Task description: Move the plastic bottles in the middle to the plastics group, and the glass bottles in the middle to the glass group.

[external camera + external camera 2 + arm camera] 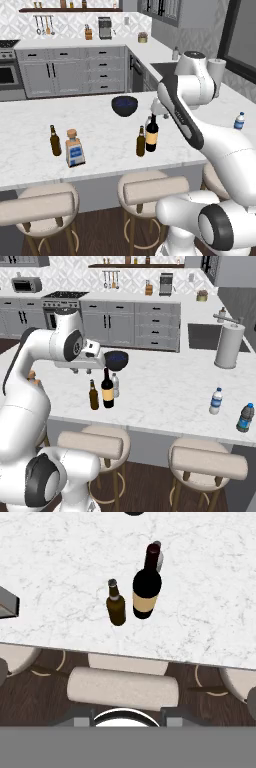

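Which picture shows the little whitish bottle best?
The right base view: the small pale bottle stands clear beside the wine bottle. In the hand view just its top peeks from behind the wine bottle. In the left base view just a sliver of it shows behind the wine bottle.

Glossy wine bottle (pixel 146 587) — probably glass.

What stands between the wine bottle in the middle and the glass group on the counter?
The amber beer bottle stands right beside the wine bottle on the side toward the glass group, so a low slide that way would meet it first.
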Available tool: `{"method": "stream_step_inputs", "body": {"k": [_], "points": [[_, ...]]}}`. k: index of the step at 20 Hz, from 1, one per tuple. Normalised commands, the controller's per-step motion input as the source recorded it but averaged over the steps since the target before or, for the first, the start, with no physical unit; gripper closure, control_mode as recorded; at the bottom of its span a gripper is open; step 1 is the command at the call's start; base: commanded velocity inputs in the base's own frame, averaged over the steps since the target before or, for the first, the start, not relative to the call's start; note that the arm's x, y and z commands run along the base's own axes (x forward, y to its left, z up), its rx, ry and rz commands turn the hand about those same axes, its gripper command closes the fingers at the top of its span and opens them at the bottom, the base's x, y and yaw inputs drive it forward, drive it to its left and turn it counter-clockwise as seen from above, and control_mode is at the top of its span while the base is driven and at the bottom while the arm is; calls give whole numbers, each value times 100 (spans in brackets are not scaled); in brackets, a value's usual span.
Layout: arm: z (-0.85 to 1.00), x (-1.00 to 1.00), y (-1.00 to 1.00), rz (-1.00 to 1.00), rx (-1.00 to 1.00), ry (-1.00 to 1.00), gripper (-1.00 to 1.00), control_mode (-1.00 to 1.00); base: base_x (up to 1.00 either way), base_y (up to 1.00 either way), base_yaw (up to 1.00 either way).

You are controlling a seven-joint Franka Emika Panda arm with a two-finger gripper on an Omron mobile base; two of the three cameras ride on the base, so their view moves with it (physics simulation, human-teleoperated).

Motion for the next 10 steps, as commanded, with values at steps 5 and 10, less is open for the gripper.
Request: {"method": "stream_step_inputs", "body": {"k": [5, 10], "points": [[-1, -7, -3, 0, 1, 0, -100, -100, 0, 0, 0], [-16, -1, -3, -1, -3, -1, -100, -100, 0, 0, 0]]}}
